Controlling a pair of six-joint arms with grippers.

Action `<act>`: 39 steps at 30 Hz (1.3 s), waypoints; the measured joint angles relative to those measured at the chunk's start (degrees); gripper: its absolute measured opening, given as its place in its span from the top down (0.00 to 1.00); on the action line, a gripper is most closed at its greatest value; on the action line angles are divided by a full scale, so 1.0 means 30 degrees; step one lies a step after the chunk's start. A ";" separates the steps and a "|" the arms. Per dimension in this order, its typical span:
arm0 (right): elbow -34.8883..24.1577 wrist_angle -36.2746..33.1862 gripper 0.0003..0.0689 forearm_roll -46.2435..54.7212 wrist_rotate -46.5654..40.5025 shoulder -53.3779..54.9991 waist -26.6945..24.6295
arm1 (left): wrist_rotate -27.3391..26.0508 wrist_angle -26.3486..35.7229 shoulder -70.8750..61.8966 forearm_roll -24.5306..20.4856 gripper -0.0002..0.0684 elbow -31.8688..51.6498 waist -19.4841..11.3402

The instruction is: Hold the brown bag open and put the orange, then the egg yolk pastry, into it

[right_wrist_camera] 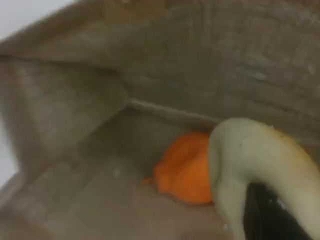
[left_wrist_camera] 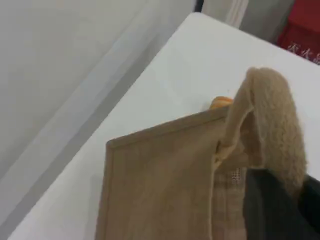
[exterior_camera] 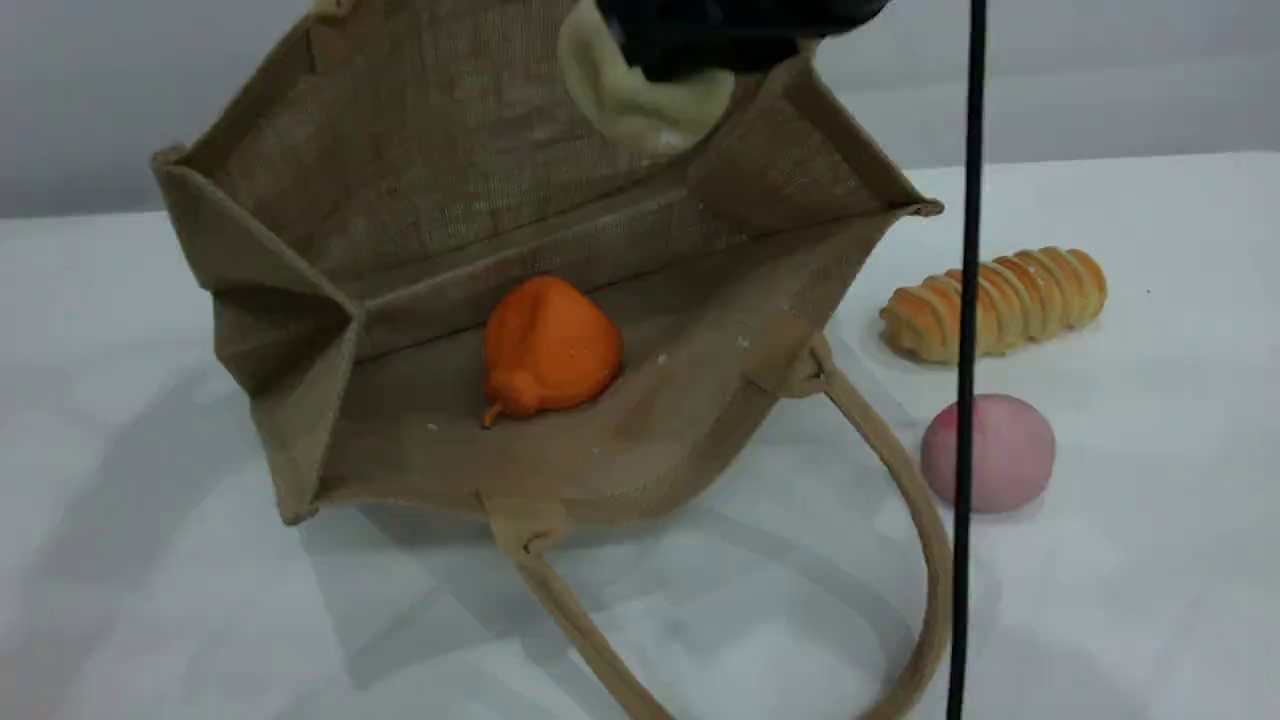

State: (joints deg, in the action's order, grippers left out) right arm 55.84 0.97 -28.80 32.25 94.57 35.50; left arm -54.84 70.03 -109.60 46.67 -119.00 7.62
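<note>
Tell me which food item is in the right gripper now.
The egg yolk pastry, pale cream, held over the brown bag. The orange lies inside; the bread roll and pink ball sit outside.

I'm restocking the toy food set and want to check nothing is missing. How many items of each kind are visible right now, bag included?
Bags: 1, the brown bag
Fruit: 1, the orange, lying inside the bag
Pastries: 1, the egg yolk pastry, held at the bag's mouth
Bread rolls: 1, the ridged roll on the table
Pink balls: 1, the pink ball on the table
Total: 5
</note>
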 joint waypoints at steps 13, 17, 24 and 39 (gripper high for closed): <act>0.4179 0.0586 0.94 0.0073 -0.0078 0.6940 -0.0022 | 0.0113 -0.0018 0.0000 0.0000 0.87 0.0000 0.0182; 0.5930 -0.0805 0.94 0.0051 -0.0096 0.8016 -0.0032 | 0.0149 -0.0018 0.0000 0.0000 0.87 0.0000 0.0182; 0.8551 -0.2824 0.94 -0.1259 -0.0470 0.9144 -0.0466 | 0.0533 -0.0018 0.0000 0.0000 0.87 0.0000 0.0182; 0.9356 -0.3787 0.22 -0.1899 -0.0740 0.9286 -0.0476 | 0.0533 -0.0037 0.0000 0.0000 0.87 0.0000 0.0182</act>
State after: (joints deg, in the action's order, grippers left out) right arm 83.91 -10.39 -34.50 30.03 122.42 34.08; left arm -53.24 69.92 -109.60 46.67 -119.00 8.16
